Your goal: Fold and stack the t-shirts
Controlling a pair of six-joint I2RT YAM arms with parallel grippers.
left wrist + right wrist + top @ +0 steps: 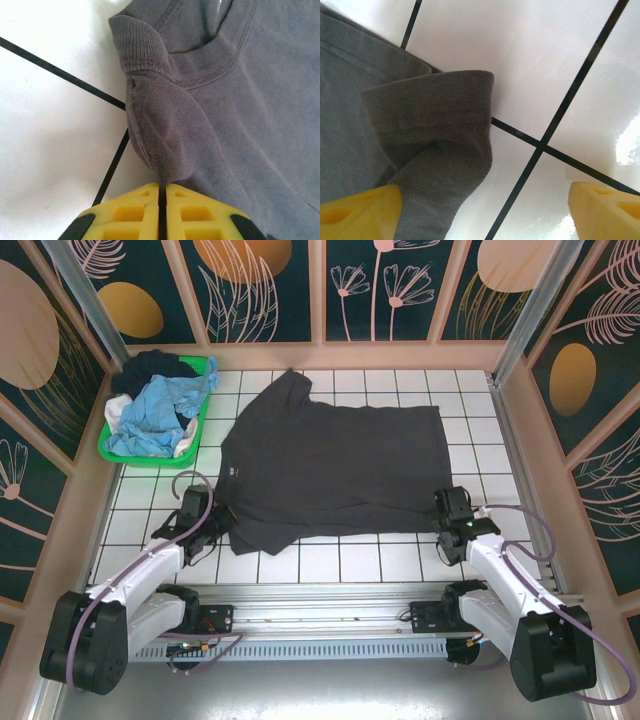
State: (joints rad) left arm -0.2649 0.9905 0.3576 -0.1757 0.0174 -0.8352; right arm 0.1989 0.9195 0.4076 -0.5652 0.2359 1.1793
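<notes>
the grey t-shirt (pixel 340 465) is laid flat just beside the green basket (pixel 203 410), in which the other shirts (pixel 150 412) are heaped. its edge nearer the basket is clamped by the left gripper (pixel 162 194). the right gripper (pixel 447 508) is held spread apart at the corner far from the basket.

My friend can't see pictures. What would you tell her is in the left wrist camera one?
The left gripper has its two yellow fingers shut on a pinched-up fold of the charcoal-grey t-shirt, right beside its ribbed collar. The shirt lies on a white tiled table with thin black lines.
</notes>
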